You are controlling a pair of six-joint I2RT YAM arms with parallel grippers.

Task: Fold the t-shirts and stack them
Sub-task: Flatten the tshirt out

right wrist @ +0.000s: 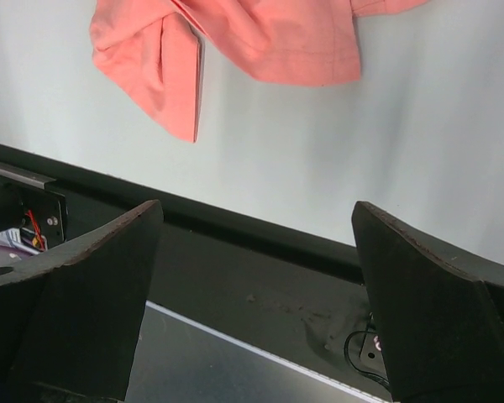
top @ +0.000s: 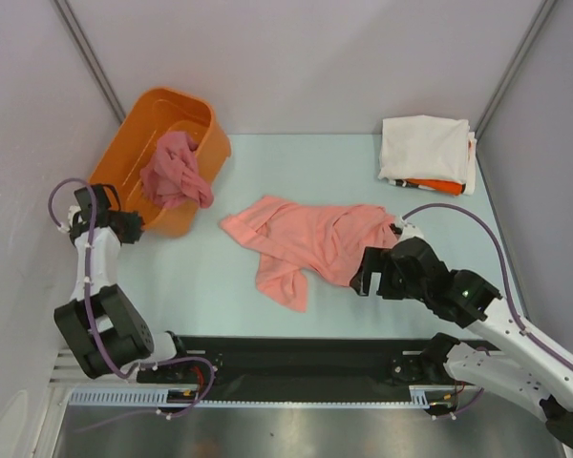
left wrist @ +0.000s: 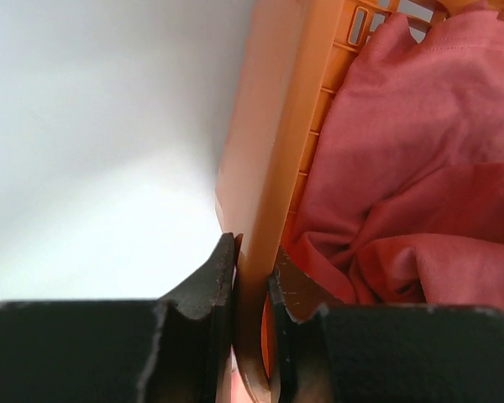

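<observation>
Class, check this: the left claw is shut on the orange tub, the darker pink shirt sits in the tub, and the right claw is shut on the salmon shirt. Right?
No: the right wrist view shows the right claw open, holding nothing, with the salmon shirt lying beyond it. The left claw is shut on the orange tub, the darker pink shirt inside.
</observation>
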